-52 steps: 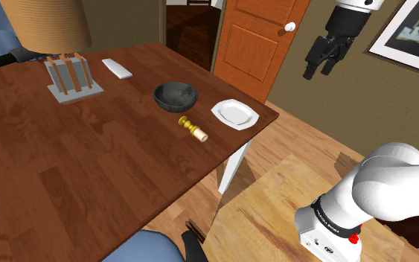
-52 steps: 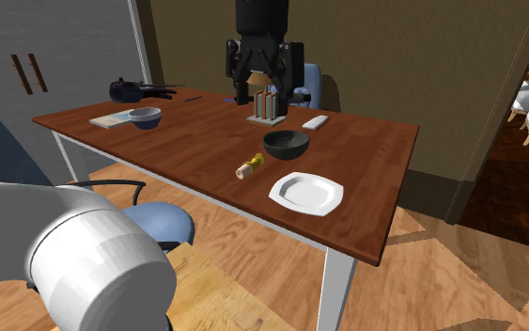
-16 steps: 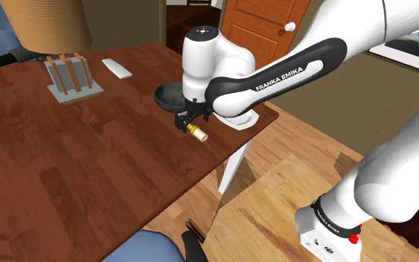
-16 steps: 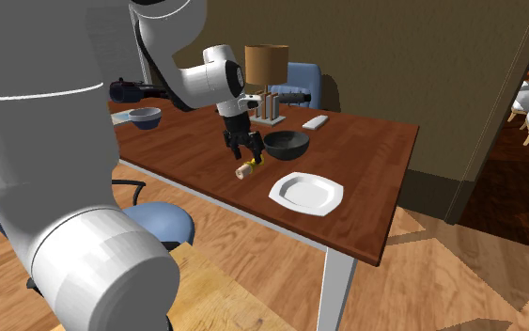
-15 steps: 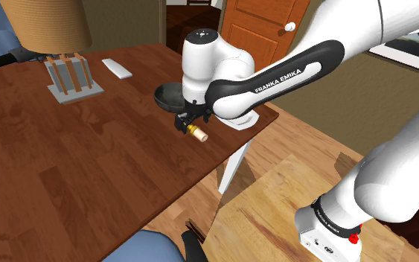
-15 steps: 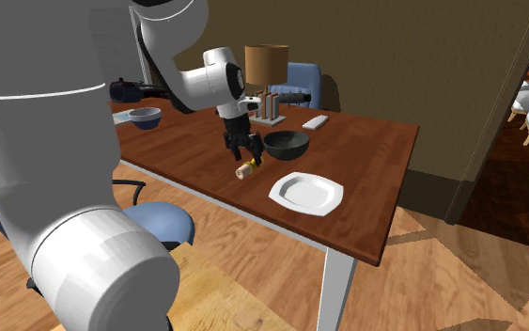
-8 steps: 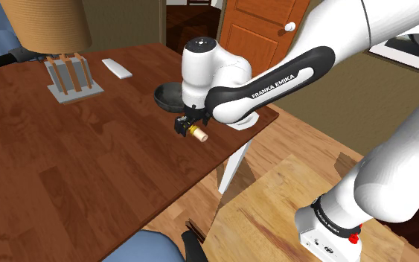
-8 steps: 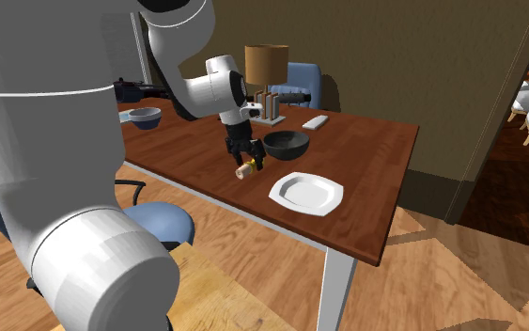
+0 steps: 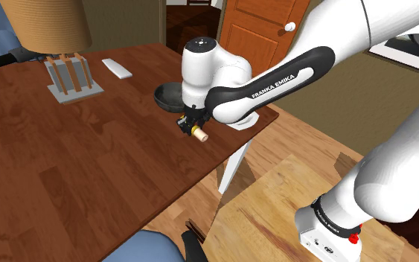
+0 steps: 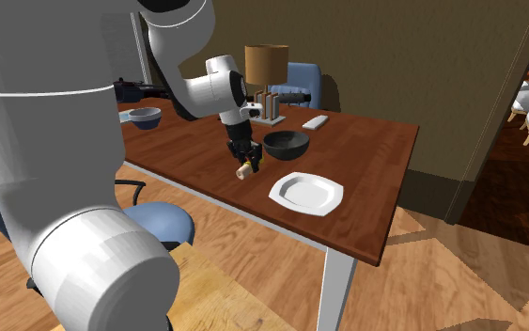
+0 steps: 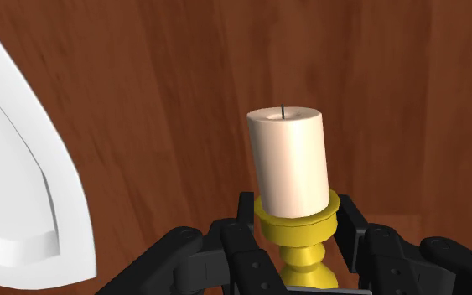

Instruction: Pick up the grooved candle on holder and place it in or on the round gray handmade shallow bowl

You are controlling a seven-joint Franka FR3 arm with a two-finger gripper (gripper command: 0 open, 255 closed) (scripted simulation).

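The black two-finger tool [image 11: 297, 239] was clamped on the yellow holder of the cream cylindrical candle [image 11: 288, 163], low over the brown wooden surface [image 9: 88, 164] near its edge. The grasp looked made. Next, I judged, came a lift and a short carry to the round dark-grey bowl [image 10: 286, 144] nearby. The white arm [image 9: 274, 78] read "FRANKA EMIKA".

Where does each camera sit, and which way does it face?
Shoulder view: beside the stand, looking down over the table; arm bends over the candle.
Second exterior view: near the arm's base, facing across the table; arm links at its left.
Wrist view: on the wrist, along the gripper clasping the candle.
Both exterior views share the dark bowl.
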